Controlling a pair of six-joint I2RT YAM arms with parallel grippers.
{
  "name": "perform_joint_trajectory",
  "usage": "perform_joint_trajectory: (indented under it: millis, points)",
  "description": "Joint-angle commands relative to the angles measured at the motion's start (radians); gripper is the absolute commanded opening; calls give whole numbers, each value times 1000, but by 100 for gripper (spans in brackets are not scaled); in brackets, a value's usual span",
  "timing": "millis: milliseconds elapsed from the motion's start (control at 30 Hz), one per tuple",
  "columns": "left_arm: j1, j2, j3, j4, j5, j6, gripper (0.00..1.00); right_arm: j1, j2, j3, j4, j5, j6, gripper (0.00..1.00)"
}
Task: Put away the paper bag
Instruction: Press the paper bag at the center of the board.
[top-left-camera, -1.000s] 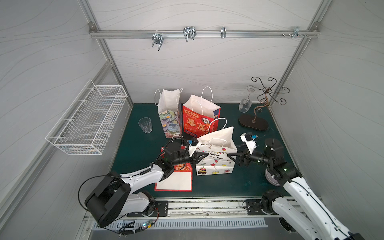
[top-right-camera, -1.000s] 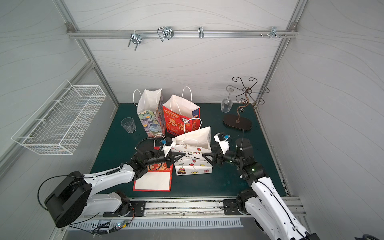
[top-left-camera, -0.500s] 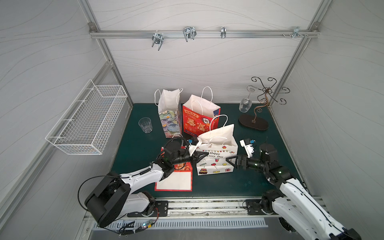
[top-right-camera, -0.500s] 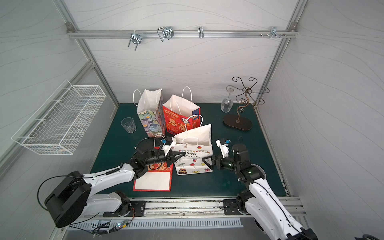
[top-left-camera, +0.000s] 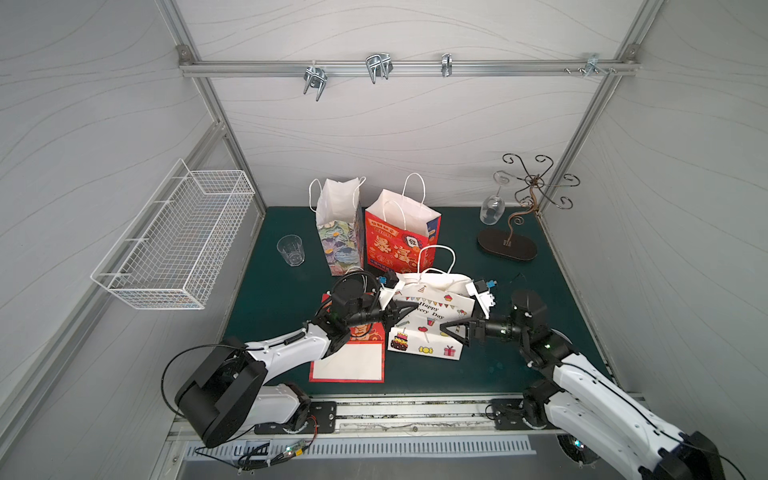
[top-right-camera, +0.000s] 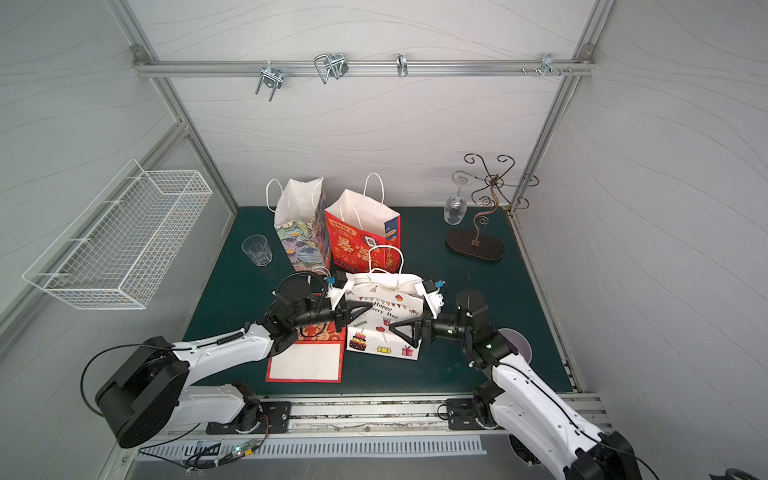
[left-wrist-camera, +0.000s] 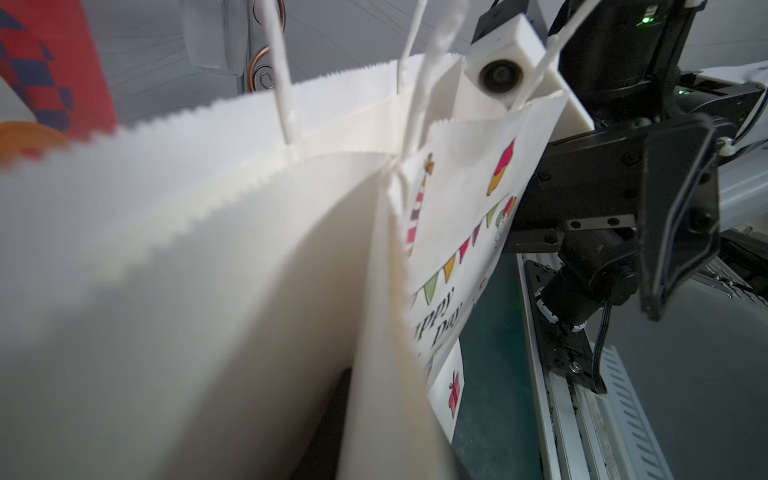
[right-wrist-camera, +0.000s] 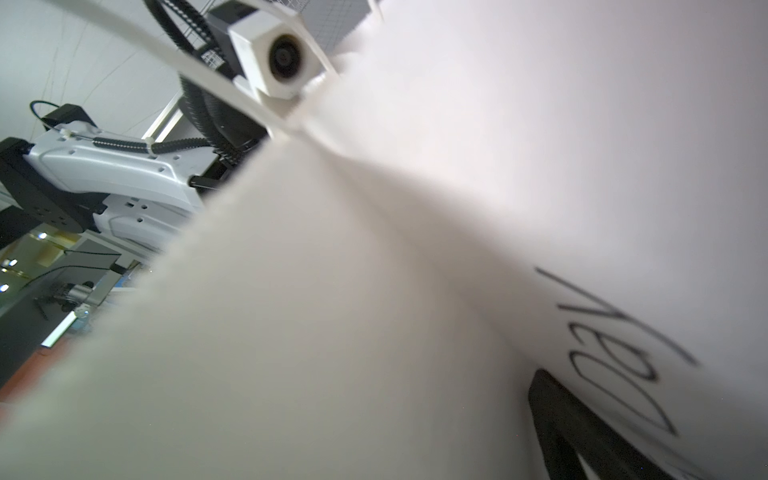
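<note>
The right tool (top-left-camera: 453, 331) has sunk lower and spread wide. The left tool (top-left-camera: 401, 311) is narrow, pinching the left edge of the paper bag (top-left-camera: 428, 328), which leans mid-surface (top-left-camera: 498, 374). It looks light, floppy and easily creased, so it is best taken by a side fold or the cord handles (top-left-camera: 436, 257). Both wrist views show its gaping serrated rim (left-wrist-camera: 232, 195).

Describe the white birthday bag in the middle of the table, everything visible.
The birthday bag is white paper with white cord handles, a zigzag rim and printed bunting, "Happy" lettering, a cake, sweets and gifts. It stands half-collapsed and leaning on the green table, beside a flat red bag. The left gripper pinches its upper side; the right gripper, jaws open, is at its opposite edge.
</note>
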Motion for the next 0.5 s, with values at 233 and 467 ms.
perform_joint_trajectory:
  millis: [233,467]
  points:
    - [-1,4,50,26,12,13,21,-22,-122,219,-400,170,-448,98]
    - [-2,0,45,18,7,25,21,-215,-136,342,-659,241,-779,99]
